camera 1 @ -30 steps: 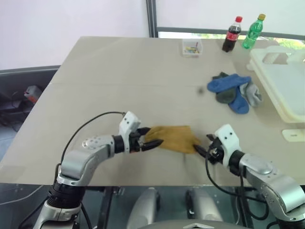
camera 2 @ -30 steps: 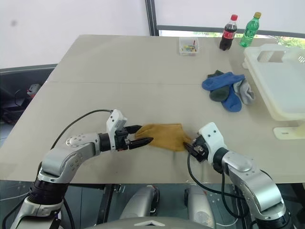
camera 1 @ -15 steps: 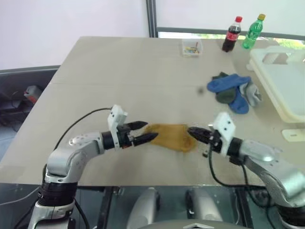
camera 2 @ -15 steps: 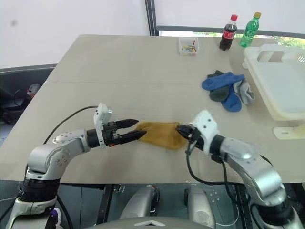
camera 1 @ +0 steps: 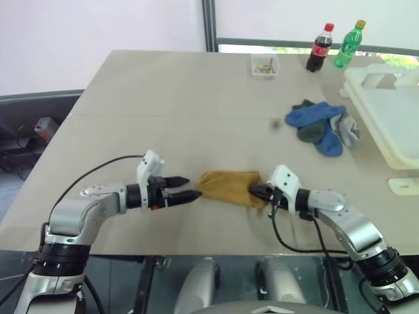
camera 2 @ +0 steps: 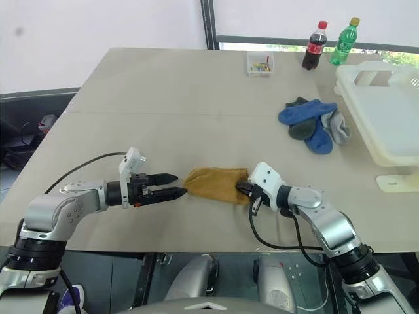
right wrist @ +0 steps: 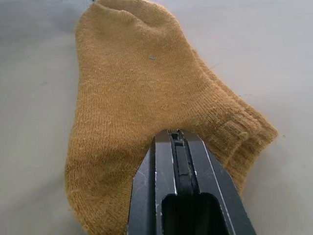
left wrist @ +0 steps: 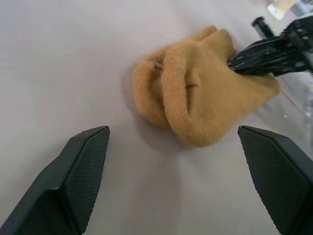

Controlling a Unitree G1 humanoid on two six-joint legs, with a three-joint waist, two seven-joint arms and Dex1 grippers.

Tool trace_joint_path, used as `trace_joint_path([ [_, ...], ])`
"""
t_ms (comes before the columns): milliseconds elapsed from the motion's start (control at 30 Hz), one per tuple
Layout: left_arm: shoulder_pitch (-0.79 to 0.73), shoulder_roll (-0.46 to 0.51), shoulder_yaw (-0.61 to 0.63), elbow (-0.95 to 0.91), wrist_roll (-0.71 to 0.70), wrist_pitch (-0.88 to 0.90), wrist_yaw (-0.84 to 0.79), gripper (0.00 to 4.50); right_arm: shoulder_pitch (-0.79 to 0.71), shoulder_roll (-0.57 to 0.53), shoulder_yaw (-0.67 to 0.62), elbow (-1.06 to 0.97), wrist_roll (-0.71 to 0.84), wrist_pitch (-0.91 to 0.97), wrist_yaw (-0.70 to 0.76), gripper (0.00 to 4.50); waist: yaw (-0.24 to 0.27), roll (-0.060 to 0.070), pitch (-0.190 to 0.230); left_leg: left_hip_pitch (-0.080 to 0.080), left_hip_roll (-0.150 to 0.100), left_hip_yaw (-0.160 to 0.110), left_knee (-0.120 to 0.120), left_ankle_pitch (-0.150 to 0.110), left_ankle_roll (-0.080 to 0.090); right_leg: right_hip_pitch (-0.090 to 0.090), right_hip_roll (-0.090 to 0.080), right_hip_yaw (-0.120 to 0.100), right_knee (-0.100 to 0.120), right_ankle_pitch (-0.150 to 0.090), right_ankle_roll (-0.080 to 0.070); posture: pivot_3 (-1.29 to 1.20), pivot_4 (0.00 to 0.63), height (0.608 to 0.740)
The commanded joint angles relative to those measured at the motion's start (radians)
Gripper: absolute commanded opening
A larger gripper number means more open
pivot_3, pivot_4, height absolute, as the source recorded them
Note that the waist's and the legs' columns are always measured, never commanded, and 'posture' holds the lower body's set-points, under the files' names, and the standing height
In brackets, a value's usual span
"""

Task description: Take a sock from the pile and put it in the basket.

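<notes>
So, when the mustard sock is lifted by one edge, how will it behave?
Probably floppy: the mustard sock is soft knit and lies folded and rumpled on the table. It looks light and would likely hang limp from the right end effector. Its ribbed surface suggests little slipping.

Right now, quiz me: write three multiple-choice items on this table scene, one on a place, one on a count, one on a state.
1. Where does the mustard sock lie?
A. in the basket
B. on the table between the two grippers
C. on the sock pile

2. How many bottles stand at the table's far edge?
A. one
B. two
C. four

3. How does the right gripper stand?
A. jaws shut at the sock's edge
B. jaws wide open above the pile
C. inside the basket

Answers: 1 B, it lies flat between the open left gripper and the right one; 2 B, a cola bottle and a green bottle; 3 A, the right wrist view shows the fingers pressed together at the sock.
</notes>
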Motion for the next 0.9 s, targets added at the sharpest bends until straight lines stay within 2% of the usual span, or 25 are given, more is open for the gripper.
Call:
trace_joint_path([
  [33,-0.021,-0.039,-0.060,0.021,-0.019,0.048,-0.015,4.50,0.015,-0.008,-0.011,0.008,-0.019,0.007,0.002,0.04,0.002,0.000,-0.001,0.000,0.000,0.000,0.000,0.000,0.000,0.000,0.000,0.000,0.000,0.000,0.000,0.00,0.150,0.740],
  [233,-0.112,-0.111,-0.111,0.068,0.000,0.035,-0.024,4.50,0.017,-0.001,-0.017,-0.012,-0.023,0.018,-0.004,0.04,0.002,-0.001,-0.001,0.000,-0.001,0.000,0.001,0.000,0.000,0.000,0.000,0.000,0.000,0.000,0.000,0.00,0.150,0.740],
  [900,-0.241,-0.184,-0.134,0.086,-0.106,0.094,-0.166,4.50,0.026,0.017,-0.056,-0.039,-0.023,0.052,-0.053,0.04,0.000,-0.001,-0.001,-0.001,0.000,0.000,0.001,0.000,0.000,0.000,0.000,0.000,0.001,0.000,0.000,0.00,0.150,0.740],
])
